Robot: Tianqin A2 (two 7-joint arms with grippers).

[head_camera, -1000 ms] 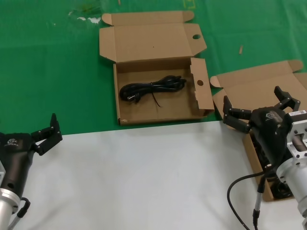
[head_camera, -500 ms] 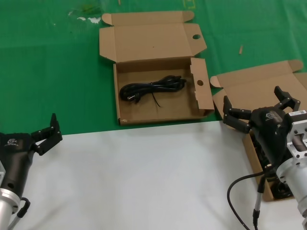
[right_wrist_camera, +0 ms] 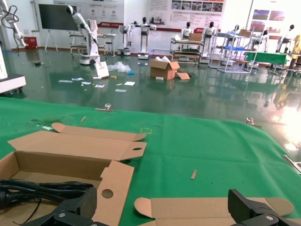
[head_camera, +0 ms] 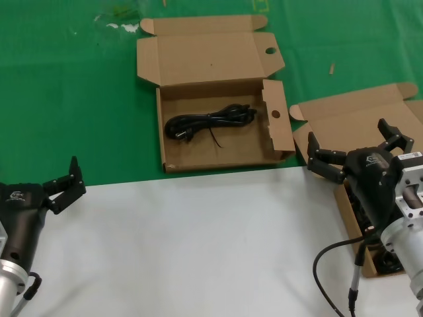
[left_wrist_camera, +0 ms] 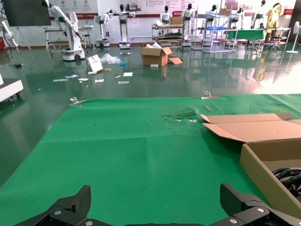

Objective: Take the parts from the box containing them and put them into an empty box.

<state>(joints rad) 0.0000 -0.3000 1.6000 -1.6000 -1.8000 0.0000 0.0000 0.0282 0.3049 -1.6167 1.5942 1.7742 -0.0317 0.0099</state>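
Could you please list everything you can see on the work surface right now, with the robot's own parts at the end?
Carton with hole-punched flaps: one, brown, lid open, on the green cloth at centre.
Power cord: one, black, bundled, lying inside that carton.
Second carton: one, brown, lid open, at the right, partly behind the right arm; dark contents barely show.
Green cloth: one, covering the far part of the table.
White sheet: one, covering the near part.
Left tool: one, black, open, at the sheet's left edge, holding nothing.
Right tool: one, black, open, above the second carton, holding nothing.
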